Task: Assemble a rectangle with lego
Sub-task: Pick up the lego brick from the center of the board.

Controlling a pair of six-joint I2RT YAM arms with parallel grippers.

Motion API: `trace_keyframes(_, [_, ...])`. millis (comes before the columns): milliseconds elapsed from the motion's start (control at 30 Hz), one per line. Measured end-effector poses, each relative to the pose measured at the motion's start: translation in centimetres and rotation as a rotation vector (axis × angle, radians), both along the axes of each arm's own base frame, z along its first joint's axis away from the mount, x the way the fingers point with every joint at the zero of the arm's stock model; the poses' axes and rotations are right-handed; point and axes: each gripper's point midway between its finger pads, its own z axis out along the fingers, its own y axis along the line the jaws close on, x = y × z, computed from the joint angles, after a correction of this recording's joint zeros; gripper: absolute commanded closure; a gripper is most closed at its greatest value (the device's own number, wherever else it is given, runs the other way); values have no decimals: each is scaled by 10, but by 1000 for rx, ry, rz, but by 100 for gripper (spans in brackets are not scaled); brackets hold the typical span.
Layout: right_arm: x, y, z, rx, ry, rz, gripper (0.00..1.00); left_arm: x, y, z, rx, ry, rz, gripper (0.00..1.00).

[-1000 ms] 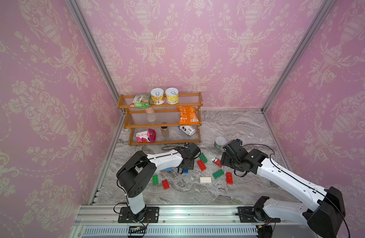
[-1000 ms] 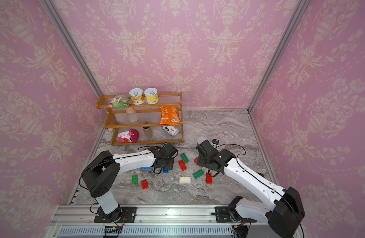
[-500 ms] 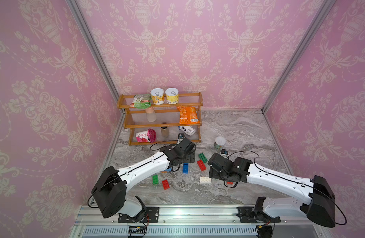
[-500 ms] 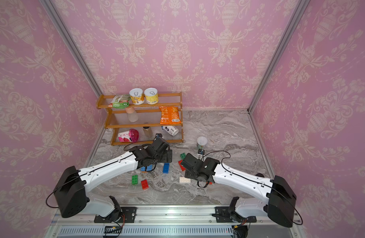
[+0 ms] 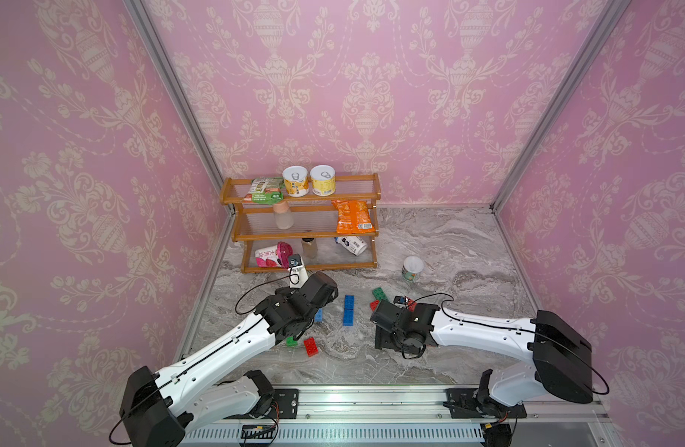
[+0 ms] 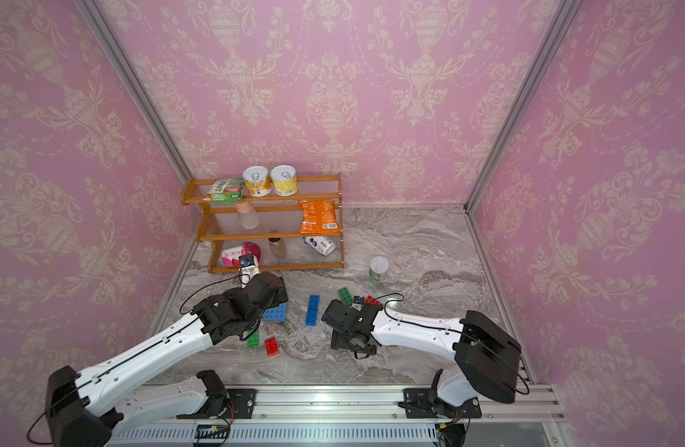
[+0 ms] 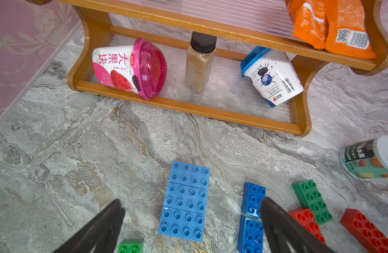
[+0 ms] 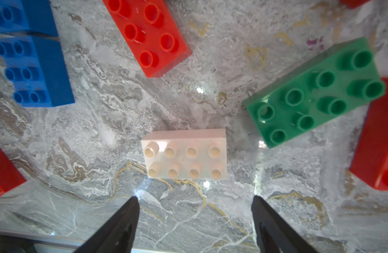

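Your right hand point(image 8: 194, 198) is open and empty, jaws spread a little wider than the long side of the white brick point(image 8: 185, 153). The brick lies flat, studs up, just ahead of the fingertips on the desk point(image 8: 90, 131). In both top views your own arm hides it; it seems to sit mid-desk, toward the front edge.

As the jaws stand, they would close on the brick's two short ends. Bring the hand forward until the brick is centred between the fingers, then come straight down before you squeeze, because an off-centre pinch will likely swivel it. The green brick point(image 8: 315, 92) lies near one end, not touching, and the red brick point(image 8: 149, 32) lies farther off, so do not sweep sideways.

Your left hand point(image 7: 191, 200) is spread wide with nothing in it, above the blue slab point(image 7: 186, 201). The slab is three bricks touching side by side, toward the desk's left edge, in front of the shelf point(image 7: 188, 107). The blue row point(image 7: 252, 214) lies just beside it. Carry the white brick there.
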Motion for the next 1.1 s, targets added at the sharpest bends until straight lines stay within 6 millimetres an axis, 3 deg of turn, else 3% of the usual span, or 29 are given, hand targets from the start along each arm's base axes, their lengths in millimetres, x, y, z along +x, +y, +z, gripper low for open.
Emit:
trace_keyframes(233, [3, 4, -13, -34, 35, 28, 20, 2, 6, -3, -4, 1, 33, 1])
trace_keyframes(1100, [21, 11, -18, -45, 39, 18, 26, 2, 15, -24, 9, 55, 62, 1])
